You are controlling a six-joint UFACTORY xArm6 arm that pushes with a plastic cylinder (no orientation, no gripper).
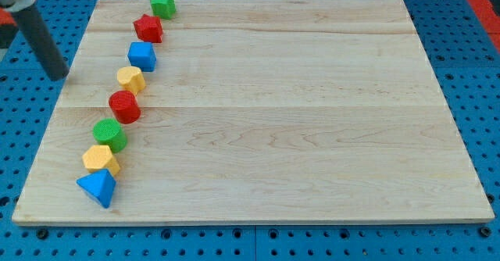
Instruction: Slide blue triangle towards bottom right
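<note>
The rod (pixel 43 38) is blurred, its upper part cut off by the view's top-left corner.

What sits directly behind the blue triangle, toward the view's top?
A yellow block touches the blue triangle, with a green cylinder beyond. The yellow block's lower edge is covered. My tip stands far off, beyond the board's left edge.
</note>
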